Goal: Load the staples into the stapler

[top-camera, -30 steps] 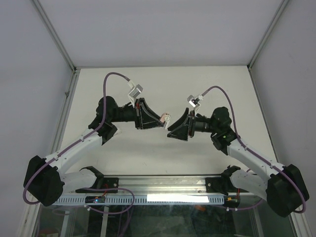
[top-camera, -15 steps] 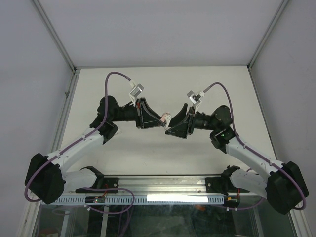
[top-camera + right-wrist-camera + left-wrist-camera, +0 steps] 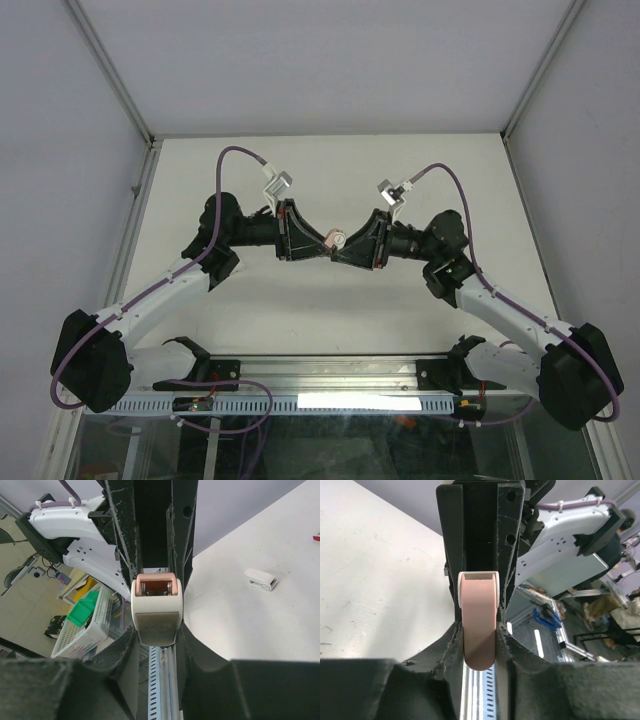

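Observation:
A pink and white stapler [image 3: 334, 240] hangs in the air between my two grippers, above the middle of the table. My left gripper [image 3: 322, 240] is shut on its pink rounded end [image 3: 479, 625]. My right gripper [image 3: 347, 244] is closed on the opposite white end [image 3: 156, 612], where a reddish opening shows in the pink frame. The two grippers face each other, nearly tip to tip. A small white oblong piece [image 3: 260, 579] lies on the table in the right wrist view. A red bit [image 3: 317, 537] shows at that view's right edge. I cannot tell whether either is the staples box.
The white table [image 3: 330, 170] has walls at the back and both sides. A metal rail [image 3: 330, 400] runs along the near edge between the arm bases. Purple cables loop above both wrists.
My right gripper has moved left to the stapler and closed on its free end. The left gripper has kept its hold and barely moved.

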Tool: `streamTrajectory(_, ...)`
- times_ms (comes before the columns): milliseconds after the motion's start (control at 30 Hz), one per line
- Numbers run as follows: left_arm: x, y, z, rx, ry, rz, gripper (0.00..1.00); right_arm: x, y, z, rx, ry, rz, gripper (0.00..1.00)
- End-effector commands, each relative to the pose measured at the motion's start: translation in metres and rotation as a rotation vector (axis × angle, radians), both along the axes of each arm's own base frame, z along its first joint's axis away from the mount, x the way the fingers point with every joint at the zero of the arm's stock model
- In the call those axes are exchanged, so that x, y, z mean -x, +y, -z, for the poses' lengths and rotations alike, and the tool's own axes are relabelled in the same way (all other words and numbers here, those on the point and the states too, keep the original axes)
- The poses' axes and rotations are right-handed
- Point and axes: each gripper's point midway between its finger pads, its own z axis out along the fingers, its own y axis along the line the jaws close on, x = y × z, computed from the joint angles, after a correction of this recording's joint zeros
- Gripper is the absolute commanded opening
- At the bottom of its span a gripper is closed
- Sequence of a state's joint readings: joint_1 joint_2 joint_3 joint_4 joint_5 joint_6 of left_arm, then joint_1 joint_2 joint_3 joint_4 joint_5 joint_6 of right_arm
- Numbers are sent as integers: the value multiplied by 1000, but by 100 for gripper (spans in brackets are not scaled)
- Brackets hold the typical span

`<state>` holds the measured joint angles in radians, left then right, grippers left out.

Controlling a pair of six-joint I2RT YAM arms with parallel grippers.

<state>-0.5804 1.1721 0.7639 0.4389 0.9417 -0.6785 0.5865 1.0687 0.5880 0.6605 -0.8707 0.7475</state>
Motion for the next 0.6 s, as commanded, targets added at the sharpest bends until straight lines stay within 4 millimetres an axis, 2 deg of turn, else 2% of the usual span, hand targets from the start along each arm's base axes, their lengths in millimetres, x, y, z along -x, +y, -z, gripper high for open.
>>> streamTrajectory(0, -1, 1, -10, -9, -76, -4, 48, -7, 0, -28, -48, -64, 51, 0)
streamTrajectory(33, -2, 1, -9, -19, -90, -10, 61, -8, 0, -28, -48, -64, 63, 0)
streamTrajectory(100, -1, 4, -8, -37, -113, -22, 77, -7, -2, -31, -51, -73, 71, 0)
streamTrajectory(167, 1, 7, -8, -49, -136, -25, 84, -6, -3, -34, -56, -83, 70, 0)
streamTrajectory(233, 5, 8, -7, -51, -147, -10, 85, -3, -3, -35, -57, -89, 56, 0)
streamTrajectory(433, 14, 10, -12, -41, -171, 35, 68, -1, -1, -33, -48, -83, 32, 0)
streamTrajectory(567, 15, 10, -12, -40, -172, 41, 64, -1, 1, -28, -38, -70, 14, 0)
